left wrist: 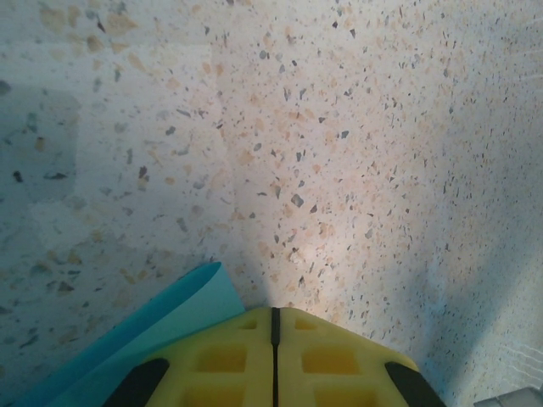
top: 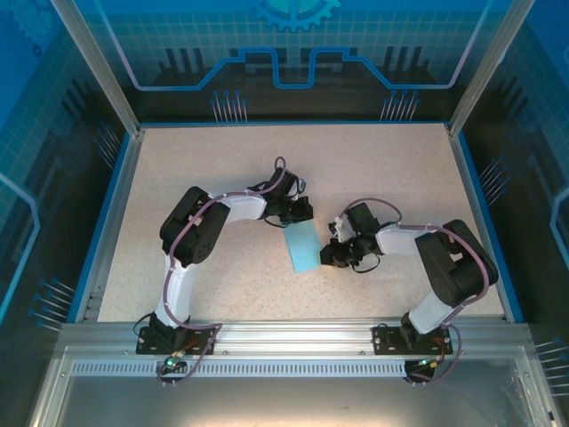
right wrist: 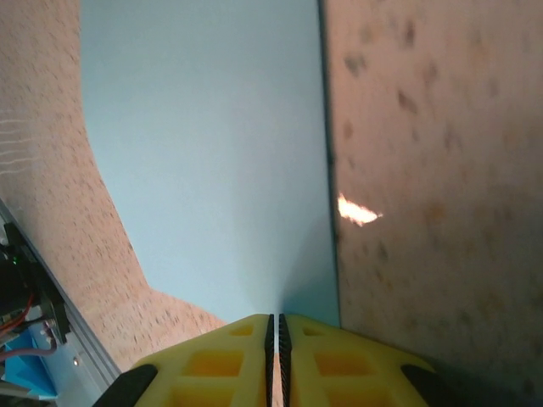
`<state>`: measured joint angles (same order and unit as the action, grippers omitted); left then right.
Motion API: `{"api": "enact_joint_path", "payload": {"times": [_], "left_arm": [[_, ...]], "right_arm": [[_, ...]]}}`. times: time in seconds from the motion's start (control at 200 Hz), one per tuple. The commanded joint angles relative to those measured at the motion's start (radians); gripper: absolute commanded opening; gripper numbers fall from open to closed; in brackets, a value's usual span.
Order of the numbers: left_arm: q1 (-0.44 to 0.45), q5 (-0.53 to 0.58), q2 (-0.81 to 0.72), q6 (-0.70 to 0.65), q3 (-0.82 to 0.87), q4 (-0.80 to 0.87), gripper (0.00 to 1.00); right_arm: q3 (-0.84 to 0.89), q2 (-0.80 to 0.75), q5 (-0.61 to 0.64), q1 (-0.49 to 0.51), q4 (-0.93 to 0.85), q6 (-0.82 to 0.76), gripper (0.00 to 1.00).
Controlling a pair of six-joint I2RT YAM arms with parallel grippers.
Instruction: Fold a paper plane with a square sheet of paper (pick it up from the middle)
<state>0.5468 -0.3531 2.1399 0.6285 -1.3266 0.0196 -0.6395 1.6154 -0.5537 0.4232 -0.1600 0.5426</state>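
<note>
Light-blue paper sheet (top: pixel 302 248): it lies just below centre of the top view, between the two wrists, on the speckled tabletop (top: pixel 204 160). The outline reads as a narrow rectangle, so we judge it folded in half. We expect it to be light, limp, easily creased and prone to slide on the smooth top. A gentle pinch at an edge or along the fold suits it, with no dragging.

Left gripper (left wrist: pixel 273 343): pads together at the sheet's upper end. A blue corner curls up at the lower left of its wrist view.

Right gripper (right wrist: pixel 273 339): pads slightly apart at the sheet's right edge. We cannot tell whether a layer is pinched between them.

Obstacles: we judge that the two wrists crowd each other. The right arm's cable loops (top: pixel 373 209) hang near. The aluminium rail (top: pixel 284 334) lies well apart, at the bottom.
</note>
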Motion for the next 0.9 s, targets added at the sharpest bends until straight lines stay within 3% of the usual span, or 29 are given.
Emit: {"api": "enact_joint_path", "payload": {"times": [0.0, 0.17, 0.54, 0.895], "left_arm": [[-0.023, 0.075, 0.020, -0.013, 0.020, 0.075, 0.09], [-0.023, 0.069, 0.020, -0.013, 0.019, 0.078, 0.09], [-0.023, 0.051, 0.020, -0.007, 0.016, 0.080, 0.09], [-0.022, 0.049, 0.018, -0.003, 0.020, 0.076, 0.09]], "right_arm": [[-0.002, -0.079, 0.008, 0.022, -0.151, 0.007, 0.13], [-0.122, -0.137, 0.034, 0.000, -0.096, 0.023, 0.15], [-0.376, 0.169, 0.055, -0.021, -0.053, 0.010, 0.13], [-0.415, 0.292, 0.071, -0.021, -0.062, 0.004, 0.13]]}}
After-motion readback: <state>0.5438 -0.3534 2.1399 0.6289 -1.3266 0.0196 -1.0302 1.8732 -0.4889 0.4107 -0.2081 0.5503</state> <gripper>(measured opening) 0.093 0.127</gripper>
